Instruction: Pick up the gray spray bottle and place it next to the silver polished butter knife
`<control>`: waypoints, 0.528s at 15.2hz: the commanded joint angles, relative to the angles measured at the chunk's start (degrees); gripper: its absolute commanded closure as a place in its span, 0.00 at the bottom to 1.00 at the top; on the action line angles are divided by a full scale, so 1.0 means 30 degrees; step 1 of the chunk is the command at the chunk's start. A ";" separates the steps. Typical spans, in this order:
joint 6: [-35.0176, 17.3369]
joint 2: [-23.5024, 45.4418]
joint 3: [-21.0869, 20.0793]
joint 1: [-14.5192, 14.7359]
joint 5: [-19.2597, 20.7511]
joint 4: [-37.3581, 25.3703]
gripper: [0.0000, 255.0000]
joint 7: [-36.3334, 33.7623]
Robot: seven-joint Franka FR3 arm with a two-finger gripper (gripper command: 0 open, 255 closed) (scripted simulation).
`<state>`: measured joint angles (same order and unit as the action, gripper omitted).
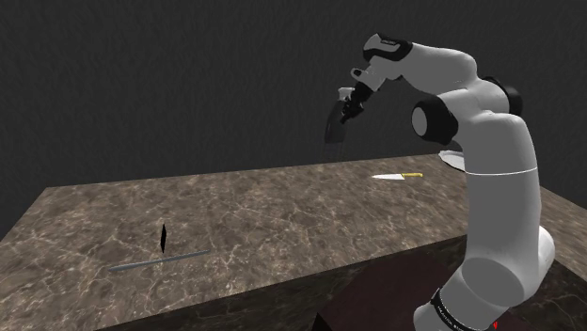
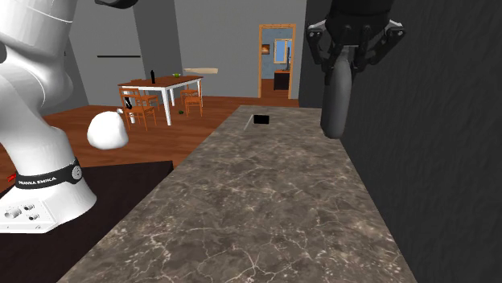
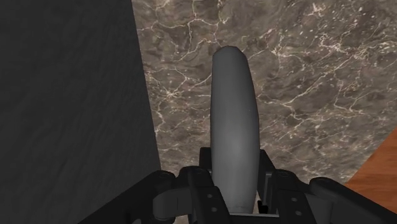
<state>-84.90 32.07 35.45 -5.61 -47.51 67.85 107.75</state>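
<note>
Gray spray bottle (image 1: 336, 122) is off the bench (image 1: 282, 212). It hangs in the air above the far edge, close to the dark wall, gripped by its upper end with the body pointing down. Jaws are clenched on the bottle: in the wrist view the black fingers (image 3: 267, 175) press against either side of it, and the veined stone surface lies well below. I judge the pick-up half of the job done. Placement is all left to do. Butter knife (image 1: 158, 260), a slim silvery strip, lies flat near the front edge of the bench toward the shoulder view's left, well apart from the bottle. A small black upright piece (image 1: 163, 239) stands just behind it. A second knife (image 1: 395, 175), with a yellow handle, lies on the bench nearer the arm (image 1: 489, 169); I read it as not the target. By my estimate, what remains is to carry the bottle across most of the bench, lower it beside the silver knife clear of the black piece, then release.
</note>
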 commanded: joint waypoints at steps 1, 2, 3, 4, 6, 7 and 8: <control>0.0469 0.0083 -0.0030 -0.0188 -0.0051 -0.0670 1.00 -0.0314; 0.0699 0.0126 -0.0044 -0.0291 -0.0080 -0.0999 1.00 -0.0458; 0.0934 0.0177 -0.0061 -0.0401 -0.0116 -0.1341 1.00 -0.0606; 0.1174 0.0237 -0.0081 -0.0518 -0.0157 -0.1697 1.00 -0.0756; 0.1669 0.0381 -0.0132 -0.0776 -0.0259 -0.2457 1.00 -0.1070; 0.1925 0.0468 -0.0163 -0.0919 -0.0321 -0.2864 1.00 -0.1235; 0.2186 0.0566 -0.0198 -0.1072 -0.0391 -0.3292 1.00 -0.1405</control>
<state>-79.01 33.47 34.98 -8.49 -48.47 59.16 104.09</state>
